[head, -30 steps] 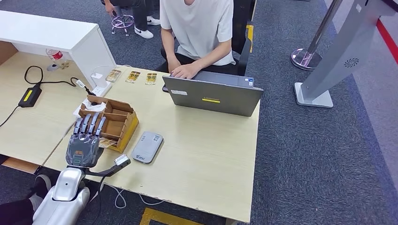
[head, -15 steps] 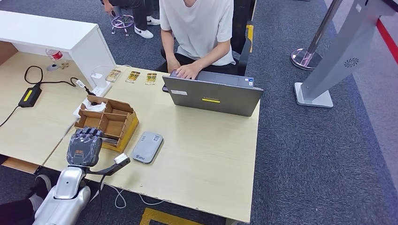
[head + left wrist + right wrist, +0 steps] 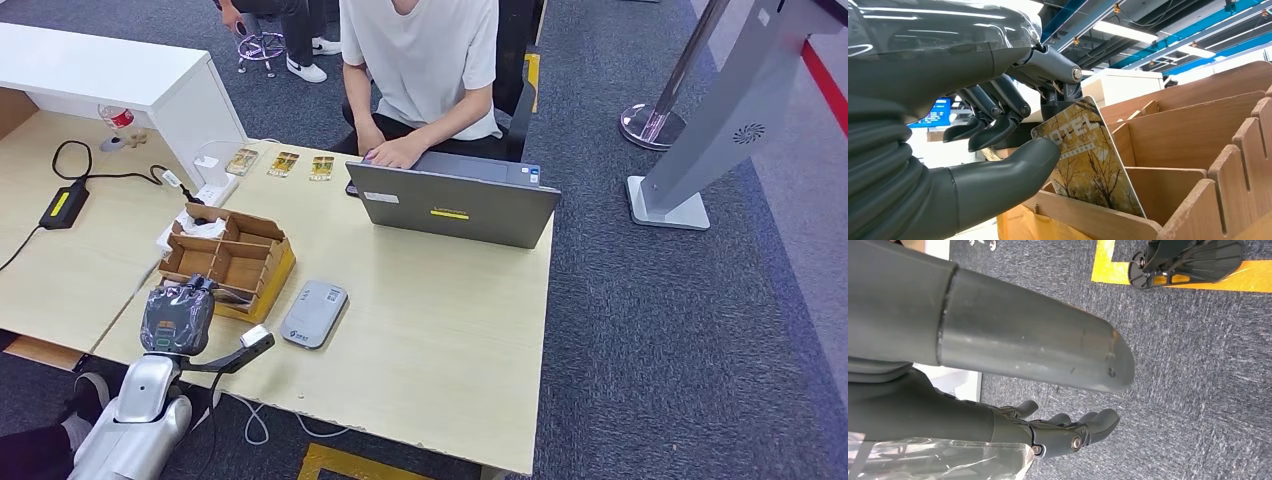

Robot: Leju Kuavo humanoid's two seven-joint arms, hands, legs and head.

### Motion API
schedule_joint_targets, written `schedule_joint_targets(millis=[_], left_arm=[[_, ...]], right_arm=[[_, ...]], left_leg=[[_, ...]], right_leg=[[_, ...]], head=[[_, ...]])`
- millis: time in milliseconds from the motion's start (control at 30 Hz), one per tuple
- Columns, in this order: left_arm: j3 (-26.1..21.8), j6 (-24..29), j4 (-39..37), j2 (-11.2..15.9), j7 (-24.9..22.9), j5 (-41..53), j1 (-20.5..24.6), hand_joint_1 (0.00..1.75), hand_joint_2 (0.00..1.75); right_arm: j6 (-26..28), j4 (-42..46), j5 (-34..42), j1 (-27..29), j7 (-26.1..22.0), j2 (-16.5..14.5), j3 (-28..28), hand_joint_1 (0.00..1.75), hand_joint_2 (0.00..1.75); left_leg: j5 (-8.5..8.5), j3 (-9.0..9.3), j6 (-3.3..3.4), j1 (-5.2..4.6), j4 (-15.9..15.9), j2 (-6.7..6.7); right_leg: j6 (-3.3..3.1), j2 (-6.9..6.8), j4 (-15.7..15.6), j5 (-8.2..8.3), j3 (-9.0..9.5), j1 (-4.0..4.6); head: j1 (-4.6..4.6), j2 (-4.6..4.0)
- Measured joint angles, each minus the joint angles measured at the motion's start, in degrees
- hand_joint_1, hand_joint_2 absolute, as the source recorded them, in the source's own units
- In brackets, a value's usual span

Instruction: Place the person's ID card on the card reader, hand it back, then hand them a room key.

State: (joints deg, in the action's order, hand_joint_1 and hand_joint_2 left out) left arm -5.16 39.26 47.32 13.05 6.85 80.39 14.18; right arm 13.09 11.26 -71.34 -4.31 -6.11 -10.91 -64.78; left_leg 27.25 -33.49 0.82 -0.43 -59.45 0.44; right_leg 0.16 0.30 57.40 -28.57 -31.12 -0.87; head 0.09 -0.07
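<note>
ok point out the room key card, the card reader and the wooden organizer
room key card (image 3: 1088,160), left wrist view, middle of its printed face
card reader (image 3: 314,313), head view, centre of its grey top
wooden organizer (image 3: 262,232), head view, far rim

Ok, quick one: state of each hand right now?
Left hand: pinching the room key card between thumb and fingers, over the wooden organizer.
Right hand: holding nothing, fingers apart, hanging above the carpet.
</note>
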Motion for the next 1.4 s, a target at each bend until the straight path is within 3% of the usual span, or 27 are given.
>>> schedule_joint_targets(millis=[333, 733, 833, 933, 1200, 1400], left_arm=[[-0.7, 0.02, 3.6, -0.84, 2.97, -1.98, -0.52, 1.75, 1.75], [2.07, -2.03, 23.36, -1.91, 1.23, -9.44, 0.54, 1.75, 1.75], [3.29, -3.02, 25.25, -1.59, -0.6, -7.61, 4.47, 1.75, 1.75], [4.3, -3.68, 23.34, -0.4, -2.9, -4.48, 11.45, 1.75, 1.75], [6.89, -6.25, 5.28, 2.86, -10.38, 4.64, 30.55, 1.75, 1.75], [7.86, -6.44, -4.78, 3.42, -12.41, 5.61, 36.08, 1.75, 1.75]], right_arm=[[0.03, 0.0, 0.23, 0.0, -0.03, 0.0, 0.0, 0.0, 0.0], [0.03, 0.01, 0.27, -0.01, -0.25, 0.0, -0.02, 0.0, 0.0], [-0.05, 0.01, -0.42, -0.03, -0.23, 0.0, 0.01, 0.0, 0.0], [-0.25, 0.01, -1.27, -0.08, -0.23, 0.01, 0.23, 0.0, 0.0], [-0.43, 0.0, -2.17, -0.29, 0.18, 0.02, 0.86, 0.0, 0.0], [-1.07, 0.0, -2.52, -0.32, 0.61, 0.02, 1.03, 0.0, 0.0]], left_leg=[[-0.01, -0.01, 0.0, 0.0, -0.01, 0.0], [-0.05, -0.02, 0.0, 0.0, -0.05, -0.02], [-0.12, -0.03, 0.02, 0.02, -0.05, -0.04], [-0.26, -0.13, -0.03, 0.05, -0.04, -0.06], [-0.46, -0.22, -0.1, 0.08, -0.03, 0.05], [-0.47, -0.27, -0.11, 0.07, -0.03, 0.08]], right_leg=[[0.0, 0.0, 0.0, 0.0, -0.02, 0.0], [0.04, -0.02, 0.0, 0.06, -0.15, 0.0], [0.01, -0.04, 0.0, 0.12, -0.14, 0.01], [-0.07, -0.06, 0.01, 0.25, -0.16, 0.05], [-0.12, 0.03, 0.06, 0.47, -0.31, 0.08], [-0.15, 0.06, 0.07, 0.49, -0.34, 0.08]], head=[[0.01, 0.0], [0.01, 0.0], [0.0, 0.0], [0.01, 0.0], [-0.01, 0.0], [0.02, 0.0]])
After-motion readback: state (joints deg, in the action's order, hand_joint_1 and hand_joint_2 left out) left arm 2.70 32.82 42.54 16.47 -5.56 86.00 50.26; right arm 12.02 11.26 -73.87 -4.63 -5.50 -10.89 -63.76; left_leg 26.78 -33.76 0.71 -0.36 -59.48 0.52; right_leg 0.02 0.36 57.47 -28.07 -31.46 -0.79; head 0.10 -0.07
